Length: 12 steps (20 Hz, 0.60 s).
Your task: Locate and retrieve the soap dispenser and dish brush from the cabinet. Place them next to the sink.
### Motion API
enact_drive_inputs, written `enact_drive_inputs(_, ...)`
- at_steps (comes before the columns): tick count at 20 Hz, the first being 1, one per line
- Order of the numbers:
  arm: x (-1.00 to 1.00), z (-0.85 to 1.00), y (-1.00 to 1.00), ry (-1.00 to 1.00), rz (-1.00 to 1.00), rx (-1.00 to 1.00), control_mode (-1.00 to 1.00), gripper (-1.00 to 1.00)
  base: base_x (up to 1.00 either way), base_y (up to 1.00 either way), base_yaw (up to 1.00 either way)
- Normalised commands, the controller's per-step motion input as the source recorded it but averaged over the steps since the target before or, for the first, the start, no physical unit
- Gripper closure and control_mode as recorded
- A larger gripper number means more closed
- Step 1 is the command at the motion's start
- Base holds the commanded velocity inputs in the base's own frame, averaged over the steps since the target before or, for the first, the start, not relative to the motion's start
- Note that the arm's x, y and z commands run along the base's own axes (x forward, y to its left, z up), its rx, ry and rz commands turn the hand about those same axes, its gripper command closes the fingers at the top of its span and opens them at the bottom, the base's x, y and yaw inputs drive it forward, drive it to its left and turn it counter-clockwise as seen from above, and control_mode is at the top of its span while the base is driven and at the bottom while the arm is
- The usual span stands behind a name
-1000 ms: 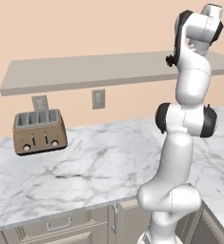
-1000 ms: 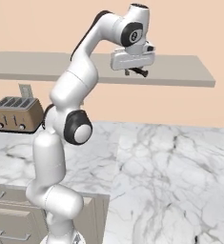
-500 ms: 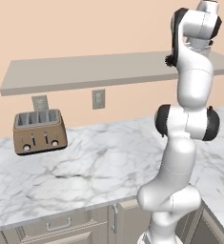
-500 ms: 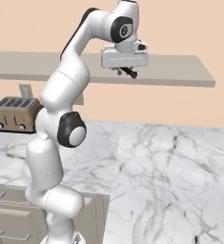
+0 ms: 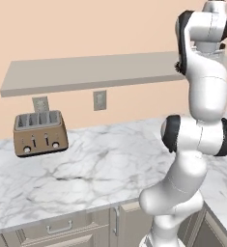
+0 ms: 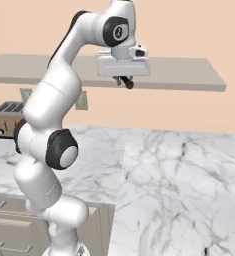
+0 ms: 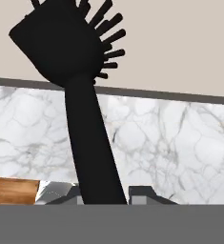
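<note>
The gripper (image 6: pixel 123 80) pinched the dish brush (image 7: pixel 80 95) by its long black handle, and the round bristly head stuck out past the fingers. The gripper was up high, close to the front edge of the cabinet (image 6: pixel 189 75). Farther off, a brown toaster (image 5: pixel 40 133) sat on the marble counter (image 5: pixel 100 169) by the wall.

Bright, even rendered light; soft shadows, no glare or blur.

The dish brush (image 7: pixel 87 109) handle's lower end is hidden between the end effector (image 7: pixel 104 193) fingertips.
</note>
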Motion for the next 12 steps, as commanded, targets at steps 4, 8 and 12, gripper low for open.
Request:
enact_drive_inputs(4,-1.0,-0.12,0.39,0.0,-0.13,-0.04,-1.0,1.0,0.0,0.0,0.0)
enact_drive_inputs(8,-1.0,-0.08,0.38,0.0,-0.1,-0.03,-1.0,1.0,0.0,0.0,0.0)
enact_drive_inputs(12,-1.0,-0.15,0.32,-0.02,-0.05,-0.01,-1.0,1.0,0.0,0.0,0.0)
